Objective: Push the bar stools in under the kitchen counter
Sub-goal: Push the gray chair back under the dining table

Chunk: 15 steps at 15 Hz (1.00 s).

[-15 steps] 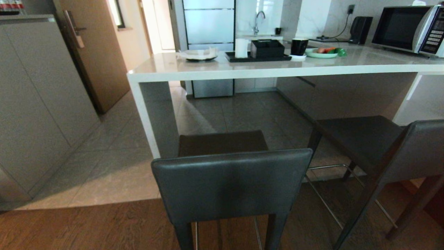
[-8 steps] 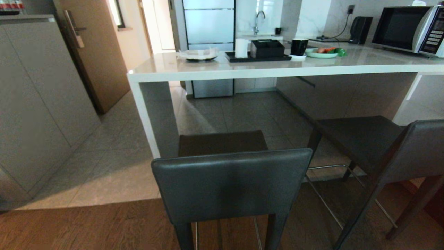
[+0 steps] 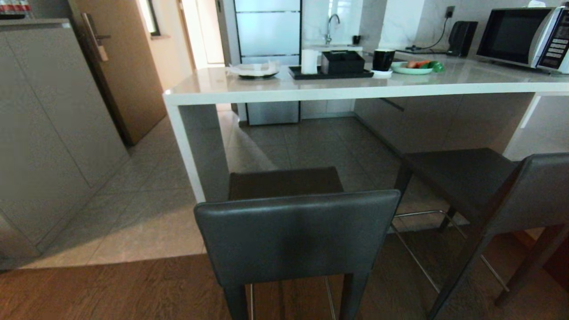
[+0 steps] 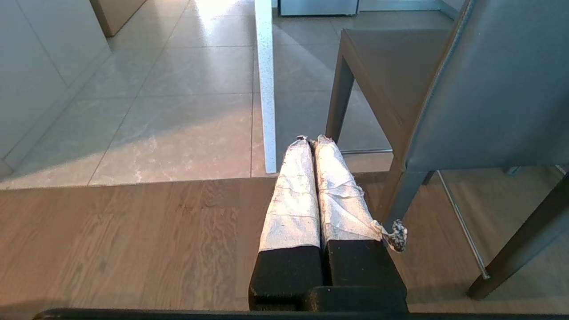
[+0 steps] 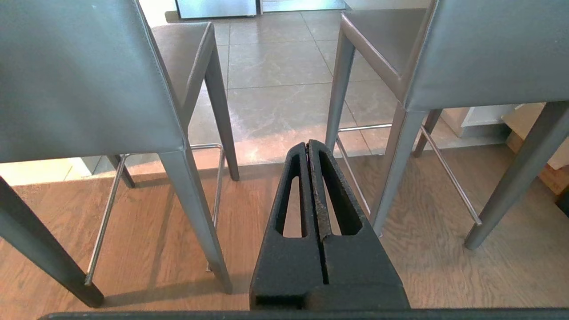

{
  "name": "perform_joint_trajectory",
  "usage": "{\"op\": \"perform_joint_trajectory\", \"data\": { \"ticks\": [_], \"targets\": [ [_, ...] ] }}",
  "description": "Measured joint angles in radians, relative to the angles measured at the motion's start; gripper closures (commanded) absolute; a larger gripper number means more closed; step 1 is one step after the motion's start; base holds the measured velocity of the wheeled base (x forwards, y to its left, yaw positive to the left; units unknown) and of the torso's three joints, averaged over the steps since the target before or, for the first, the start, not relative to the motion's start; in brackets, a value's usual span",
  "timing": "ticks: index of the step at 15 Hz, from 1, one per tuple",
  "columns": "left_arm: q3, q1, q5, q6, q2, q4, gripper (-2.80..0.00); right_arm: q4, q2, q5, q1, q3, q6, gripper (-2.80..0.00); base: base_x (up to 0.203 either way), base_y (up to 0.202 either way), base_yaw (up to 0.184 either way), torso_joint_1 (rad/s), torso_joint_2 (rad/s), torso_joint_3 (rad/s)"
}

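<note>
Both end effectors are closed and empty: left end effector (image 4: pixel 311 140) beside the near bar stool (image 3: pixel 295 231), right end effector (image 5: pixel 307 144) between it and the second bar stool (image 3: pixel 498 191). Both stand short of the desk (image 3: pixel 284 91). Stiff, probably fairly heavy; push the padded backrest.

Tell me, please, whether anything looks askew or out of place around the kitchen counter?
Yes: the right bar stool stands turned at an angle to the kitchen counter, while the left bar stool faces it squarely. Both sit pulled out, not tucked under. Nothing looks spilled or damaged.
</note>
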Motion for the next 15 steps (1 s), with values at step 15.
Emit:
{"op": "perform_joint_trajectory", "data": {
  "ticks": [15],
  "targets": [
    [0.000,0.000,0.000,0.000,0.000,0.000,0.00,0.000,0.000,0.001,0.000,0.000,0.000,0.00,0.000,-0.097,0.002,0.001,0.00,0.000]
  ]
}}
